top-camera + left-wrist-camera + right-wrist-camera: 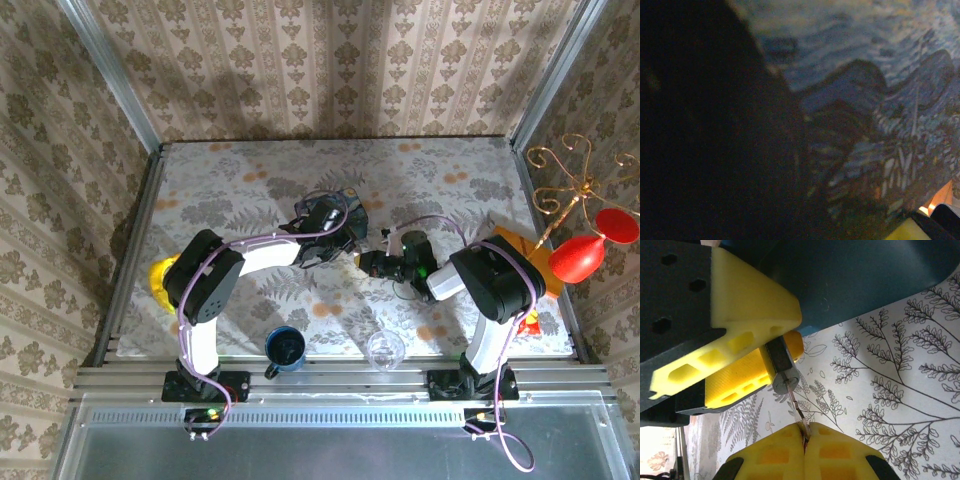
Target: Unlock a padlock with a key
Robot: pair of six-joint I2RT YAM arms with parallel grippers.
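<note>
- Top external view:
  - the left arm reaches from the near left toward the middle of the leaf-patterned counter [250, 180]; its claw [325, 228] sits there over a dark bundle too small to make out
  - the right arm reaches in from the near right; its claw [370, 265] lies just right of the left one, and the two tips nearly meet
  - a blue mug [285, 347] and a clear glass [385, 350] stand at the near edge between the two arm bases, well apart from both claws
- Left wrist view:
  - the blue starry-night tin [880, 100] sits very close to the lens, blurred, with a dark shape across the left half
  - a corner of a yellow finger [907, 232] peeks in at the bottom right; the claw's spread cannot be told here
- Right wrist view:
  - the padlock [782, 369], a small grey metal block, sticks out between the yellow fingers of the left claw [777, 346], which pinches it; its end face points down toward the right claw
  - the blue tin [865, 280] is just behind it, across the top of the view
  - the right claw [805, 436] has its two yellow pads [770, 455] pressed together on the key [796, 407]; the thin blade rises from the seam between the pads, and its tip meets the padlock's end face; how deep it sits cannot be told
  - padlock and key are held above the counter's fern print
</note>
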